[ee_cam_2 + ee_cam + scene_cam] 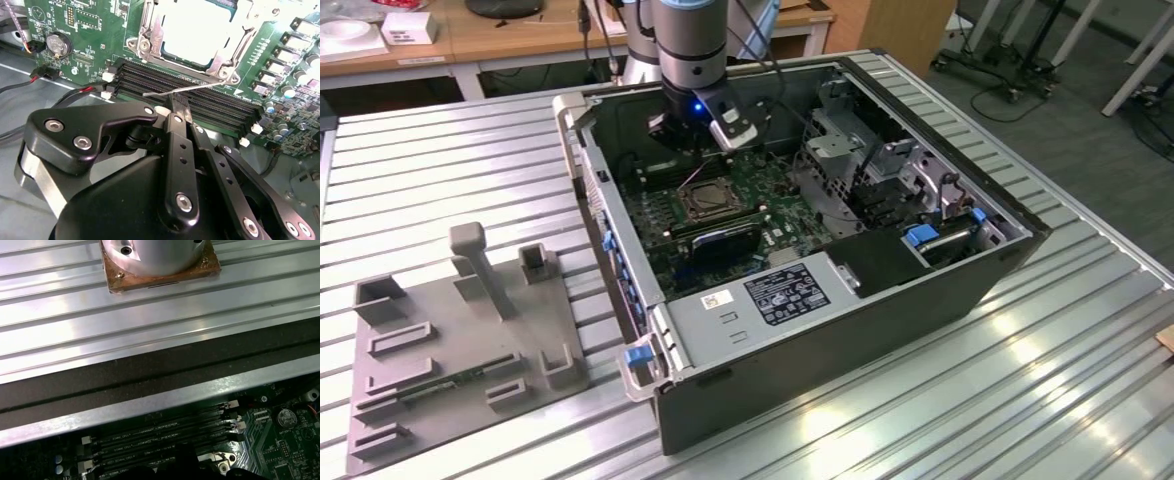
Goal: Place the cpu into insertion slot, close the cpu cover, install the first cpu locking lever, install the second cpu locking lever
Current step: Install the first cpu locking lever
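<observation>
So in the second wrist view the claw [178, 105] looks closed to us. The two black fingers [175, 145] run together to a point, and that tip sits right up against a thin wire locking lever [210, 86]. We can't tell whether it's pinching the rod or just touching it. The lever is raised at a slant, stretched from the corner of the socket out over the long black memory slots [150, 77].

Just past it is the cpu [197, 30], pale and square, sitting in the insertion slot [707, 197]. The cpu cover [148, 35] is folded down around it, so the chip shows through the window in the frame. All of that is on the green motherboard [90, 25], and there's a coin battery [56, 44] off to one side of the socket.

In the exterior view the arm [687, 50] comes straight down into the open computer case [921, 320]. Its end is low over the board, just beside the socket. The case lies on its side on a ribbed metal table [1014, 400]. Well apart from it, at the exterior view's left, we've got a grey fixture plate [447, 345] with upright holders on it.
</observation>
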`<state>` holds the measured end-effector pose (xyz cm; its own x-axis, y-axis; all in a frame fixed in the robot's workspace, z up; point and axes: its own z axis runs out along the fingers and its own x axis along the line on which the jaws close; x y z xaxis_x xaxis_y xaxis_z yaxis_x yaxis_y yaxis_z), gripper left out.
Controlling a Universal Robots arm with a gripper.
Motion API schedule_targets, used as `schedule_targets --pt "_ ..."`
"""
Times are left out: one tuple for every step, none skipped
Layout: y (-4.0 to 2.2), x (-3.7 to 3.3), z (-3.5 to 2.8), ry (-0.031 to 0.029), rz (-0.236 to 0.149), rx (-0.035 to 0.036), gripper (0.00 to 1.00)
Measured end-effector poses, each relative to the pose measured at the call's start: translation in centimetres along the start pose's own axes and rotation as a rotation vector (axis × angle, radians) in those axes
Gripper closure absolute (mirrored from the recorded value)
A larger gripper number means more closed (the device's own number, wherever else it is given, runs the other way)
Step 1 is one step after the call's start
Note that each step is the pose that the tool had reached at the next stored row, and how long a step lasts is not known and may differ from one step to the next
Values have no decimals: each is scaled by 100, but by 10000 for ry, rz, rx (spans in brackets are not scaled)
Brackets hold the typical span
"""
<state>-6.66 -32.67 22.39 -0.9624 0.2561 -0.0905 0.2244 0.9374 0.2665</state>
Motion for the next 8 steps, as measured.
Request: schedule_targets --pt "-3 1 9 -9 -2 -2 89" --pt "-3 1 11 -9 -3 -2 89" --pt "-3 1 10 -9 -3 -1 89" --pt "-3 1 10 -9 -3 0 89" --pt "-3 1 10 -9 -3 0 89" --pt "-4 1 12 -9 -3 0 89" --pt "-5 1 18 -11 -3 -4 89" --pt "-6 2 24 -10 -3 -3 89"
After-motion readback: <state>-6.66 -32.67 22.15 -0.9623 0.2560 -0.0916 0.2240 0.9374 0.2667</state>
